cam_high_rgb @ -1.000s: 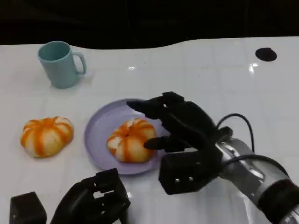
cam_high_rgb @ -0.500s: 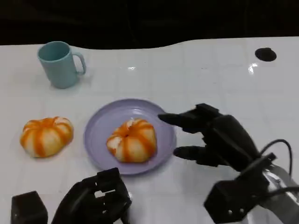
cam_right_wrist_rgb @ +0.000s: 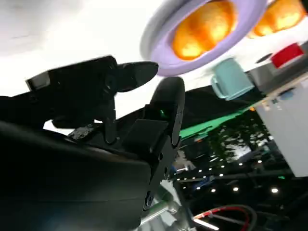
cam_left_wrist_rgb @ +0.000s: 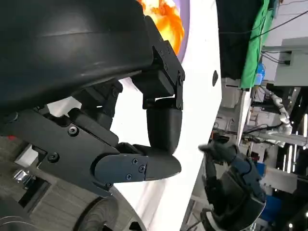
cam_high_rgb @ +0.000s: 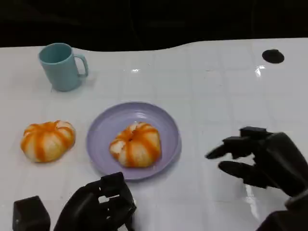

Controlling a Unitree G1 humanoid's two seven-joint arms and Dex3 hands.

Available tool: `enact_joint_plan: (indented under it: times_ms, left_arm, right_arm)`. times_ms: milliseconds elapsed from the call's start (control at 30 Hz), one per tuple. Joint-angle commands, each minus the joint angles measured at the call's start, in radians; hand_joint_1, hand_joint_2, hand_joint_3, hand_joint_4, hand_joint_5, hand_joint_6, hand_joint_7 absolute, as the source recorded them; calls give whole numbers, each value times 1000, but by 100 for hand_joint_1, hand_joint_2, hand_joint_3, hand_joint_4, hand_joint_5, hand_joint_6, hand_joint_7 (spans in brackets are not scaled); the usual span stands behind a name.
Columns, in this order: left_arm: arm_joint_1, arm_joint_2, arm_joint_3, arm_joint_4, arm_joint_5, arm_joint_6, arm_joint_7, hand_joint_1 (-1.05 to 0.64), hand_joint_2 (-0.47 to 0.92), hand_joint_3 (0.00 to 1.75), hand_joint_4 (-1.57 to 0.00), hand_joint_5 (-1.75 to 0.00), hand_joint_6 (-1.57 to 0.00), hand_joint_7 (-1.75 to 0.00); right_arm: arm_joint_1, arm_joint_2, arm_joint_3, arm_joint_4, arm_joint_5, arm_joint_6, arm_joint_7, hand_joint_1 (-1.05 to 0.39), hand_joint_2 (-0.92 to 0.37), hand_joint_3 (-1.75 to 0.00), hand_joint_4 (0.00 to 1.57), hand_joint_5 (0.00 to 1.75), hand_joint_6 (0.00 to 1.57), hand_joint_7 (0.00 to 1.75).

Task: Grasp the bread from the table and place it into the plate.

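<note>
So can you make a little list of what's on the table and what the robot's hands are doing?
plate: purple, holds one bread
bread on plate: orange-striped, round
other bread: on the table, left of the plate
mug: teal, upright, far left
right hand: partly closed, right of the plate, holds nothing
left hand: fingers curled, near edge, holds nothing

Head view is evenly lit from above, and the glossy white worktop (cam_high_rgb: 216,96) picks up small glare spots near its far edge plus a streak beside the right hand (cam_high_rgb: 269,161). Background is near black. Shadows are soft and faint. In the right wrist view the bread (cam_right_wrist_rgb: 204,29) is blown out and blurry; the close-up fingers (cam_right_wrist_rgb: 166,103) look soft too.
</note>
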Motion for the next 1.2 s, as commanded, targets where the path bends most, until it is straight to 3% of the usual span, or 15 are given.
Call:
enact_joint_plan:
  times_ms: [33,133,333,533,900,1200]
  left_arm:
    - [2,8,3,-1,4,4,7,-57,71,59,-79,-175,-76,-142]
    - [5,10,2,-6,8,2,11,-58,70,60,-79,-175,-76,-142]
    - [5,6,1,-4,4,2,10,-58,69,61,-79,-175,-77,-141]
    - [7,9,2,-7,1,2,5,-57,69,61,-78,-175,-76,-141]
    - [1,22,10,5,2,-6,1,-59,69,62,-78,-175,-76,-142]
    - [-14,27,20,28,-5,-9,-13,-58,68,62,-79,-175,-76,-142]
  right_arm:
    - [70,-42,-38,-45,64,-18,45,-10,-48,-105,83,168,76,121]
    - [117,-41,-56,-90,85,-14,68,-13,-47,-113,84,172,73,125]
    - [195,-11,-86,-146,74,-17,43,-17,-37,-129,89,175,87,120]
    - [241,16,-96,-168,26,14,11,-20,-39,-126,89,175,80,148]
    - [198,35,-74,-39,-34,-52,-105,-19,-36,-130,87,175,75,154]
    - [151,46,-55,39,-39,-71,-131,-22,-35,-129,87,175,76,152]
